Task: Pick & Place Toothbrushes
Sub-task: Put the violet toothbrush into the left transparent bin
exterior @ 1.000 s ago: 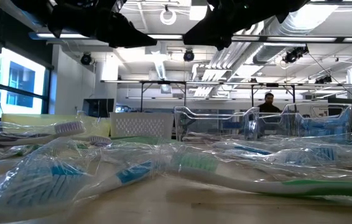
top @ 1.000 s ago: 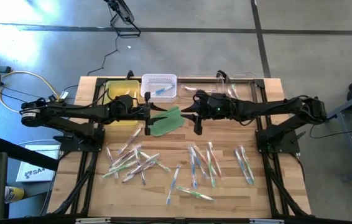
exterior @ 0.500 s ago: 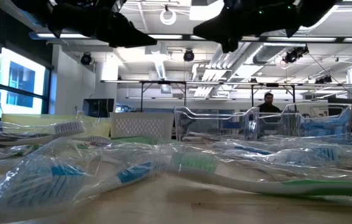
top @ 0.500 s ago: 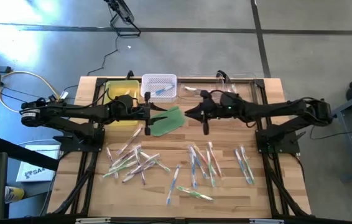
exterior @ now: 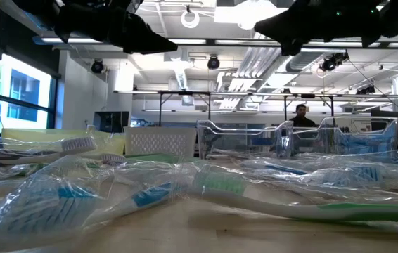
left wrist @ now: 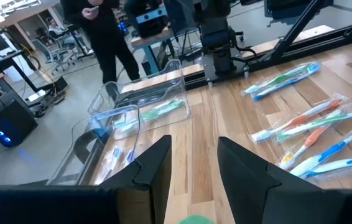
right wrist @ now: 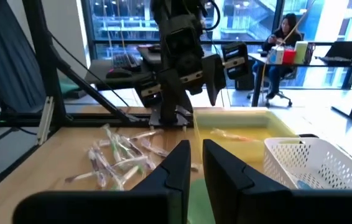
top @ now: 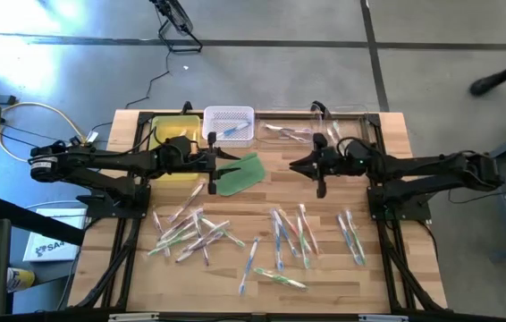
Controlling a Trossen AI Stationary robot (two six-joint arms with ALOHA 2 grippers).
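While both arms reach inward over the table's (top: pixel 396 295) far half seen from above, the left claw (top: pixel 210 164) sits beside a green pad (top: pixel 238 174) and the right claw (top: pixel 318 170) hangs empty; toothbrushes (top: pixel 282 234) lie scattered nearer. Left wrist view: fingers (left wrist: pixel 154 171) part-open, holding nothing. Right wrist view: fingers (right wrist: pixel 177 165) nearly closed, empty.

Wrapped toothbrushes (top: pixel 278 237) lie scattered across the wooden counter (top: pixel 324 277), while the left end effector (top: pixel 215 162) hangs beside a green pad (top: pixel 238 173) and the right end effector (top: pixel 317 170) hovers nearby.
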